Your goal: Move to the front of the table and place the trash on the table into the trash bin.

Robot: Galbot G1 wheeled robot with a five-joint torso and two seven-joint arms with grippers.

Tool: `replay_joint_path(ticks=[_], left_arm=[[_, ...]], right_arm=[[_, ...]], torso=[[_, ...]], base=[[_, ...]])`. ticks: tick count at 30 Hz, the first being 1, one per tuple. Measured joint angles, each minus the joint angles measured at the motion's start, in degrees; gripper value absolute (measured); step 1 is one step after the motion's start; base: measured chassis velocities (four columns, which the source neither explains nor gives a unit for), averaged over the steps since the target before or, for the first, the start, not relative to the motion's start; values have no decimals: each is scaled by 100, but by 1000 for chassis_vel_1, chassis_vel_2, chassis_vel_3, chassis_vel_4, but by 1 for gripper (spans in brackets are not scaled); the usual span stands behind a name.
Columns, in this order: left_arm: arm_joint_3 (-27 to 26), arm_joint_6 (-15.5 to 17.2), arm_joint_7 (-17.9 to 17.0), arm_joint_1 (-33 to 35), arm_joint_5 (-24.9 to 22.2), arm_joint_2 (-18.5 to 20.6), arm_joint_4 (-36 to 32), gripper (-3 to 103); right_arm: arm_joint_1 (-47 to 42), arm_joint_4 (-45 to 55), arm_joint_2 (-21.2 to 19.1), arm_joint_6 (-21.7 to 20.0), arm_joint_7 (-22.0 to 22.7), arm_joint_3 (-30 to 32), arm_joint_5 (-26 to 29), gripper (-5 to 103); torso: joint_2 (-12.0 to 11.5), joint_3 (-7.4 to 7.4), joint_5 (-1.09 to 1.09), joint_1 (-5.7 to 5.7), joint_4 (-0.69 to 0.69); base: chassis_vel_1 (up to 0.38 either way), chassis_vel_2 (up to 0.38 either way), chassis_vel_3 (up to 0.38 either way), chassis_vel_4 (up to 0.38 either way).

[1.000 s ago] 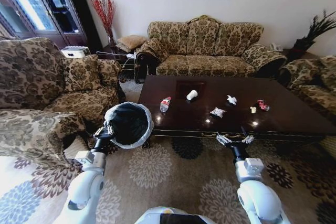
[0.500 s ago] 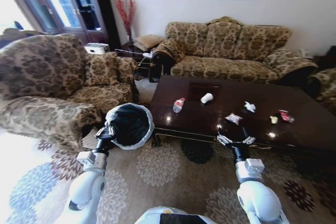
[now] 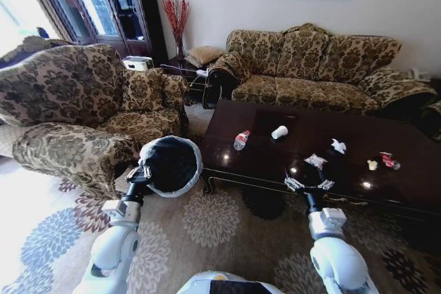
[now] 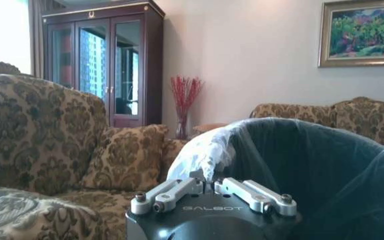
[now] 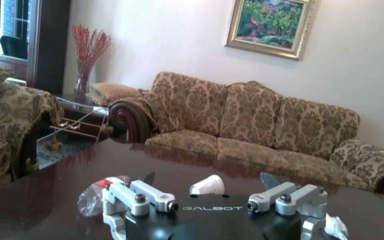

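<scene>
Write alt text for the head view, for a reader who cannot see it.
The left pincer holds the trash bin by its rim beside the table, while the open right pincer hovers at the table's near edge. On the table lie a bottle, paper cup and wrappers.

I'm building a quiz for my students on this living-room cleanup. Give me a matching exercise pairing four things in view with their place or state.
Things:
1. trash bin
2. plastic bottle
3. paper cup
4. right gripper

Places or states:
A. open, at the table's near edge
B. lying on the table, nearest its left end
C. held by the left gripper at its rim
D. on its side, just right of the bottle

Pairs: 1-C, 2-B, 3-D, 4-A
</scene>
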Motion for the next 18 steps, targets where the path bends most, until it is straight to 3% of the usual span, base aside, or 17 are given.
replay_joint_path(ticks=[14,18], left_arm=[[16,-27,2,-49,4,-9,79,3],[10,-48,3,-48,2,1,97,3]], right_arm=[[156,-188,-51,-115,-58,-52,-38,100],[469,-529,-146,-84,-59,-141,279,100]], torso=[[-2,3,0,7,0],[-3,4,2,9,1]], base=[[-253,250,268,-238],[-111,91,77,-68]])
